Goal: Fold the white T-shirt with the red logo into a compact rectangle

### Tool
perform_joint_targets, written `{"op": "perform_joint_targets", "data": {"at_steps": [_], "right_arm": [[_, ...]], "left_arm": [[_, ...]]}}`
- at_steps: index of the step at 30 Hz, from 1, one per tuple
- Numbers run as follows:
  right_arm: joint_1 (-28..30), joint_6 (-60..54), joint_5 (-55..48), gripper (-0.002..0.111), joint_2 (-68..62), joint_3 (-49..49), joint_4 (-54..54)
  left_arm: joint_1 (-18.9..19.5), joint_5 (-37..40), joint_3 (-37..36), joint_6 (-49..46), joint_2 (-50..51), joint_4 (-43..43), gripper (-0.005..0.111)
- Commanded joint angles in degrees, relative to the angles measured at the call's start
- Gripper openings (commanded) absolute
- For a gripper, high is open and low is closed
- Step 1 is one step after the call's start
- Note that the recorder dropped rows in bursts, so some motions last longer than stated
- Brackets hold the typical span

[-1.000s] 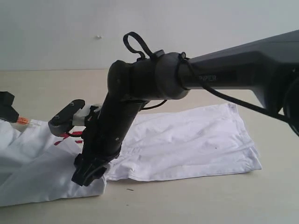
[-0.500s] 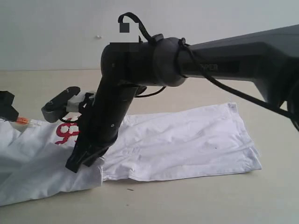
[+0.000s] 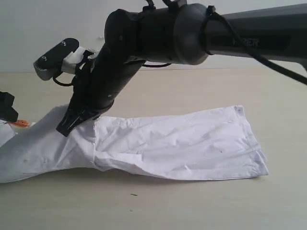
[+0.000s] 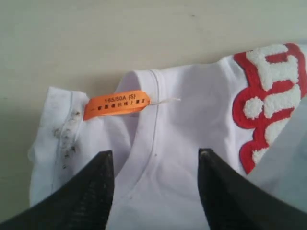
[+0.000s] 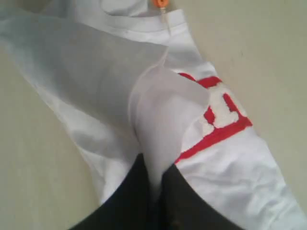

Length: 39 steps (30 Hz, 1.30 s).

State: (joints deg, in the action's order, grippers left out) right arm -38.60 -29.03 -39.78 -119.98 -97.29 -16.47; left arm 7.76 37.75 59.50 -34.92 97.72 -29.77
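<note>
The white T-shirt (image 3: 192, 146) lies lengthwise on the tan table. My right gripper (image 3: 66, 127) reaches across to its left part, shut on a raised fold of white cloth (image 5: 160, 124). The red logo (image 5: 218, 120) shows beside that fold, and its fuzzy letters (image 4: 268, 96) lie flat near the collar. In the exterior view the logo is hidden under the lifted cloth. My left gripper (image 4: 156, 160) hangs open over the neckline (image 4: 144, 143), close to the orange neck tag (image 4: 116, 104), with nothing gripped. It shows as a black shape (image 3: 5, 108) at the far left.
The right arm (image 3: 201, 33) stretches over the shirt from the right edge. Dark smudges (image 4: 67, 134) mark a hem near the tag. A small dark speck (image 3: 133, 194) lies on the bare table (image 3: 201, 206) in front. A pale wall (image 3: 48, 28) stands behind.
The right gripper has shut on the shirt's cloth and risen up and to the left, pulling a fold over the logo. The left gripper has stayed put.
</note>
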Motion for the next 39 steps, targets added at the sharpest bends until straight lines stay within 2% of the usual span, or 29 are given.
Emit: {"op": "perform_joint_targets", "data": {"at_steps": [1, 8, 11, 14, 16, 18, 22, 27, 30, 33, 39], "right_arm": [[0.0, 6.9, 0.1, 0.0, -3.4, -0.4, 8.0], [0.0, 17.9, 4.5, 0.002, -8.8, -0.4, 17.4], [0.0, 18.6, 4.7, 0.014, -9.8, -0.4, 17.9], [0.0, 18.5, 2.1, 0.036, -9.9, -0.4, 17.3], [0.0, 16.4, -0.3, 0.041, -9.9, -0.4, 16.5], [0.0, 15.0, -2.3, 0.04, -10.1, -0.4, 16.1], [0.0, 14.9, -3.5, 0.032, -10.2, -0.4, 15.2], [0.0, 14.9, -3.7, 0.01, -10.2, -0.4, 13.7], [0.0, 14.7, -4.1, 0.001, -10.2, -0.4, 13.7], [0.0, 13.3, -5.2, 0.0, -10.2, -0.4, 13.7], [0.0, 8.2, -6.2, 0.0, -8.5, -0.4, 13.6]], "left_arm": [[0.0, -0.5, -0.3, -0.2, 0.1, -0.5, 0.052], [0.0, 1.5, -0.3, -3.3, 0.1, -2.3, 0.052], [0.0, 4.5, -0.3, -10.2, 0.1, -7.6, 0.052], [0.0, 9.3, -0.3, -20.3, 0.1, -15.9, 0.052], [0.0, 13.8, -0.3, -27.8, 0.1, -22.3, 0.052], [0.0, 16.9, -0.3, -31.9, 0.1, -26.5, 0.052], [-1.5, 17.8, -0.4, -32.5, 0.7, -26.2, 0.052], [-6.7, 13.0, -1.5, -35.6, 3.0, -21.3, 0.052], [-9.4, 6.5, -1.5, -36.9, 4.6, -17.8, 0.052], [-10.7, 2.9, -1.5, -36.7, 6.3, -15.9, 0.052], [-10.6, -0.6, -1.1, -35.9, 8.8, -14.7, 0.052]]}}
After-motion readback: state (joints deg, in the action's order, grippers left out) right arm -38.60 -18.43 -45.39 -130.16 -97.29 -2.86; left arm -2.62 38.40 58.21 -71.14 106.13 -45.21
